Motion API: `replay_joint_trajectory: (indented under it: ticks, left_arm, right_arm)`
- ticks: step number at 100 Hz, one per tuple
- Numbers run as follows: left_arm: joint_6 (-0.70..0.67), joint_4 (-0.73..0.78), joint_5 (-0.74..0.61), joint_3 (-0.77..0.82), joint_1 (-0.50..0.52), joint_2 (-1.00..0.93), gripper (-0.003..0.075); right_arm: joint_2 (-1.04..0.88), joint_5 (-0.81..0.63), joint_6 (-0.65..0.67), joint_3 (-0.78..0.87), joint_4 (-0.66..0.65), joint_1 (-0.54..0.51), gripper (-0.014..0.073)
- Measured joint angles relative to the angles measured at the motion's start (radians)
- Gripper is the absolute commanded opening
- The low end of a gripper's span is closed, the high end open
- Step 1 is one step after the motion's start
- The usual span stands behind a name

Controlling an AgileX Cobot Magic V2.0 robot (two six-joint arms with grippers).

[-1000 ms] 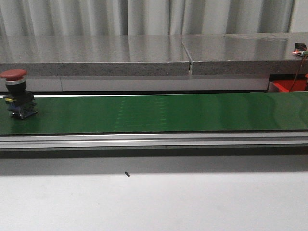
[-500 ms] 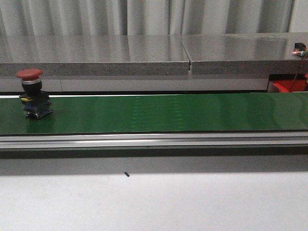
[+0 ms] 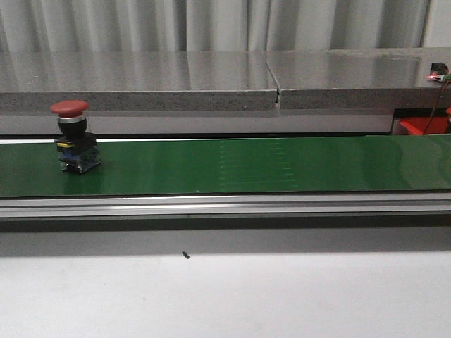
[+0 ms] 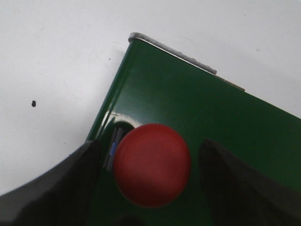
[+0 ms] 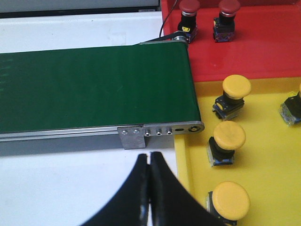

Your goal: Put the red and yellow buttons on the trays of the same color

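Note:
A red button (image 3: 71, 136) with a mushroom cap stands upright on the green belt (image 3: 246, 165) at its left part. In the left wrist view its red cap (image 4: 152, 165) lies between the two dark fingers of my left gripper (image 4: 150, 145), which is open and above it, touching nothing. My right gripper (image 5: 149, 157) is shut and empty over the white table, beside the yellow tray (image 5: 273, 165). That tray holds several yellow buttons (image 5: 229, 137). The red tray (image 5: 273, 52) behind it holds two red buttons (image 5: 189, 14). Neither gripper shows in the front view.
The belt's metal end roller and bracket (image 5: 160, 130) lie next to the trays. A grey stone shelf (image 3: 211, 77) runs behind the belt, with a small circuit board (image 3: 440, 70) on its right end. A corner of the red tray (image 3: 423, 125) shows under it.
The red button has ridden the belt to the right, from the far left edge toward the middle. Nothing else in the front view has moved.

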Motion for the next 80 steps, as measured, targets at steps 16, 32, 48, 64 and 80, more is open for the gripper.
replay_joint_trajectory:
  ticks: [16,32,48,64,80]
  left_arm:
    - [0.027,-0.002,0.0,0.002,0.0,-0.044,0.0429]
    - [0.109,-0.004,0.023,0.006,-0.019,-0.147,0.0144]
    - [0.168,0.006,0.061,0.006,-0.084,-0.242,-0.002]
    - [0.181,0.038,0.086,0.013,-0.164,-0.308,-0.002]
    - [0.183,0.061,0.087,0.074,-0.233,-0.367,-0.002]
  right_arm:
    - [0.0,0.0,0.0,0.0,0.0,0.0,-0.0067]
    - [0.0,0.0,0.0,0.0,0.0,0.0,-0.0067]
    - [0.0,0.0,0.0,0.0,0.0,0.0,-0.0067]
    - [0.0,0.0,0.0,0.0,0.0,0.0,-0.0067]
    - [0.0,0.0,0.0,0.0,0.0,0.0,-0.0067]
